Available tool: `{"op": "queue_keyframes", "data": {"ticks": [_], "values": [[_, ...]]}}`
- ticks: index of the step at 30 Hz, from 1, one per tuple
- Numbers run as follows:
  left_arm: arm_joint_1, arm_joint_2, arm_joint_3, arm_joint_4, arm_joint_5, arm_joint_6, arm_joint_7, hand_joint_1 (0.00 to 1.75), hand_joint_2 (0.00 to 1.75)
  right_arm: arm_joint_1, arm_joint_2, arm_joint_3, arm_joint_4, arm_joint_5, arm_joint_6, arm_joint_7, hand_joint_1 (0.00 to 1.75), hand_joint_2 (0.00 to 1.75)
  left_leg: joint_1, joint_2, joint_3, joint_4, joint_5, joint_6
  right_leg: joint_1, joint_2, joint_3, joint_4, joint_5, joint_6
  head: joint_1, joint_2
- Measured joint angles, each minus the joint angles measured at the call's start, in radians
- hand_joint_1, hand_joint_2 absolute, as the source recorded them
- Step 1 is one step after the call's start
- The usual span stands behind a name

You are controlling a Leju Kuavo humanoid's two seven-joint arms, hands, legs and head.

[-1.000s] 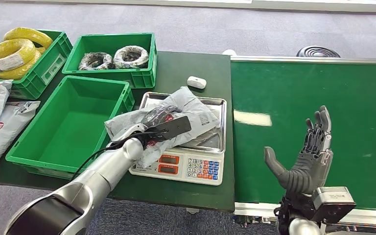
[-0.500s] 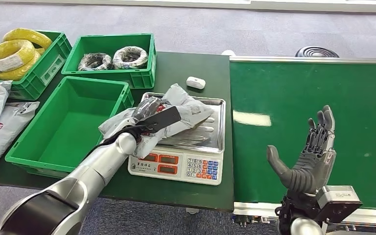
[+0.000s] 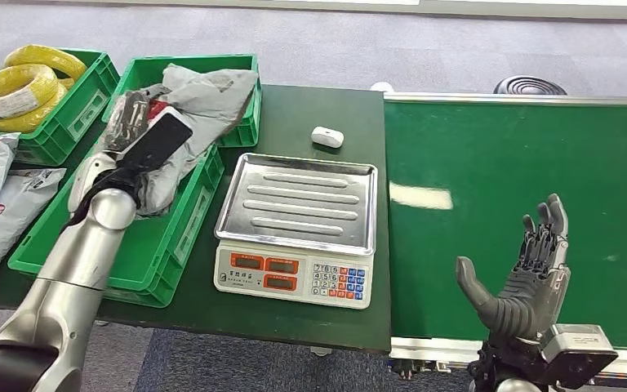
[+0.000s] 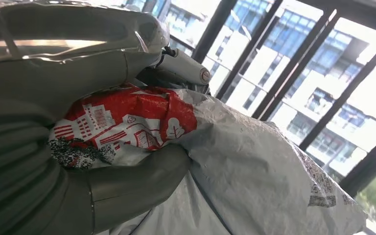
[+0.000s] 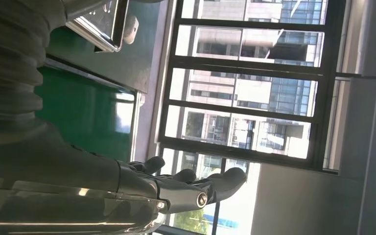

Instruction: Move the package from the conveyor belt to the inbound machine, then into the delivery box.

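Gripped grey package (image 3: pixel 186 104) in left hand (image 3: pixel 135 135) above green bin (image 3: pixel 143 253); kept right hand (image 3: pixel 525 273) spread, holding nothing, over conveyor belt (image 3: pixel 490 163). Left scale tray (image 3: pixel 298 204) bare.

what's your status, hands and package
Left hand grips grey package, raised over green delivery box. Right hand open above conveyor belt. Scale tray bare. No obstruction seen.
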Motion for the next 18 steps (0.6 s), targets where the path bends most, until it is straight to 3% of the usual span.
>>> {"op": "queue_keyframes", "data": {"ticks": [7,13,14,17,18], "values": [[0.060,0.117,0.139,-0.104,0.036,-0.001,0.011,1.75,1.75,0.034,0.016,-0.041,-0.029,0.002,0.022,0.010,0.00,1.75,0.000,0.004,0.000,0.000,0.000,0.000,0.000,0.003,-0.002,0.000,0.000,0.000,0.000,0.000],[0.096,0.166,0.239,-0.100,0.043,-0.013,0.002,1.71,1.75,0.040,0.031,-0.052,-0.038,0.009,0.035,0.019,0.00,1.75,0.000,0.005,0.000,0.000,0.000,0.000,0.000,0.003,-0.002,0.000,0.000,0.000,0.000,0.000],[0.098,0.170,0.252,-0.092,0.043,-0.014,-0.001,1.54,1.75,0.040,0.033,-0.053,-0.038,0.010,0.035,0.020,0.00,1.75,0.000,0.004,0.000,0.000,0.000,0.000,0.000,0.003,-0.002,0.000,0.000,0.000,0.000,0.000],[0.102,0.178,0.282,-0.061,0.033,-0.018,-0.005,0.27,1.75,0.039,0.040,-0.054,-0.039,0.015,0.035,0.022,0.00,1.75,0.000,0.004,0.000,0.000,0.000,0.000,0.000,0.002,-0.002,0.000,0.000,0.000,0.000,0.000],[0.102,0.180,0.289,-0.049,0.027,-0.020,-0.005,0.00,1.75,0.039,0.043,-0.054,-0.039,0.017,0.035,0.023,0.00,1.75,0.000,0.004,0.000,0.000,0.000,0.000,0.000,0.002,-0.001,0.000,0.000,0.000,0.000,0.000]]}}
